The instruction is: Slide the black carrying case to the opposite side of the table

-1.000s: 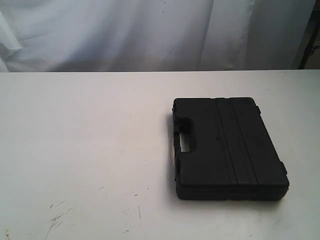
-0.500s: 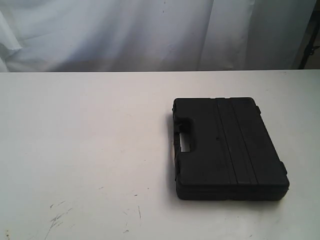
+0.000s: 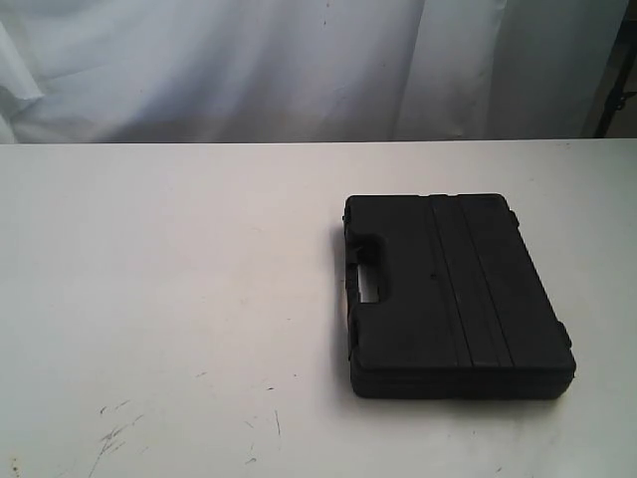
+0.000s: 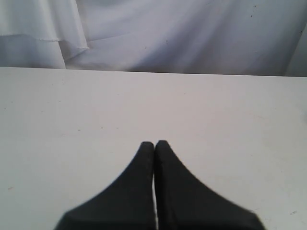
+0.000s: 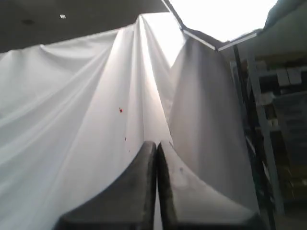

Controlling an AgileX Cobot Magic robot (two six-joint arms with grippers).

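Both grippers closed and empty. On the left gripper (image 4: 154, 143) the fingers are pressed tip to tip with nothing between them. It sits over bare white table (image 4: 72, 110) and points toward the far edge; can't tell its height off the surface. The right gripper (image 5: 157, 143) has its fingers together too, holds nothing, and is tilted up at the white curtain (image 5: 86, 110), with metal shelving (image 5: 283, 120) off to one side.

The black case (image 3: 458, 299) lies flat and shut on the right half of the table in the exterior view, nothing touching it. Its handle side faces left, toward the table middle, and white tabletop shows through the handle slot (image 3: 368, 286). Raised ribs run the length of the lid from the far end to the near end.

Dark scuff marks (image 3: 114, 433) sit on the near-left part of the table, well apart from the case. The curtain hangs behind the far edge. A dark stand (image 3: 617, 70) is in the top-right corner.
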